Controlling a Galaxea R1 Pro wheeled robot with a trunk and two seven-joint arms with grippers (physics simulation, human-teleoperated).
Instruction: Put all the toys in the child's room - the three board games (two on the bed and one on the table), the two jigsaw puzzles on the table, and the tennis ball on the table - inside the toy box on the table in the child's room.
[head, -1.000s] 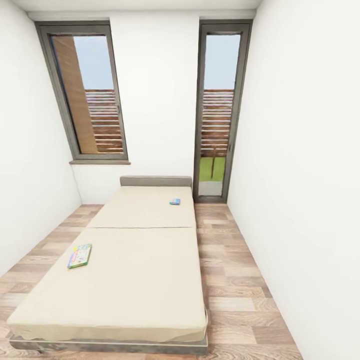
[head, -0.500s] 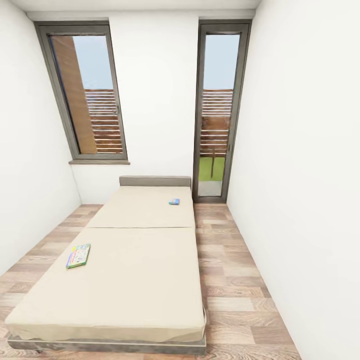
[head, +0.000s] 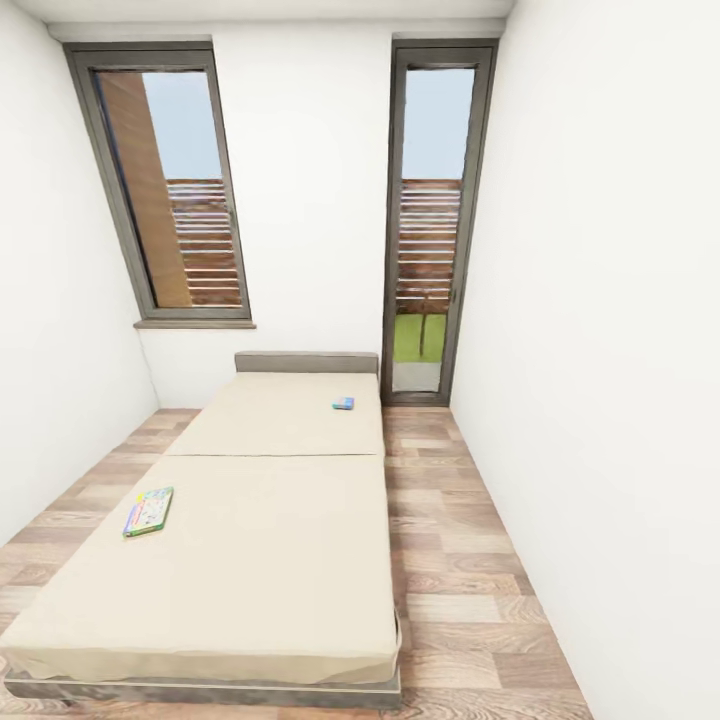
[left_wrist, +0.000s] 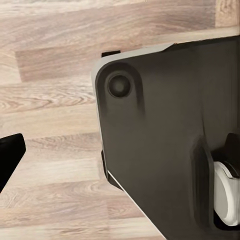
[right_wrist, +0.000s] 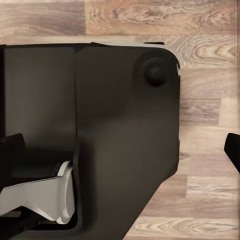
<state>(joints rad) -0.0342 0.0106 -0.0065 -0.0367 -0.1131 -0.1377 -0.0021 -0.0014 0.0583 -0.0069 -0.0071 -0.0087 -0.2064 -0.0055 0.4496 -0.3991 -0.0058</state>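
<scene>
Two board games lie on the cream bed (head: 270, 570). A green-bordered one (head: 148, 511) rests near the bed's left edge on the nearer section. A small blue one (head: 343, 403) sits on the far section, close to the grey headboard (head: 306, 362). The table, the toy box, the jigsaw puzzles and the tennis ball are out of view. My left gripper (left_wrist: 120, 155) and right gripper (right_wrist: 120, 150) hang low over the wood floor beside my dark base, fingers wide apart with nothing between them.
White walls close in on both sides. A strip of wood-plank floor (head: 470, 560) runs along the bed's right side up to a tall glass door (head: 430, 220). A window (head: 170, 190) with brown shutters is at the back left.
The whole head picture has shifted a little to the left, so the camera moved. The board games lie where they were on the bed.
</scene>
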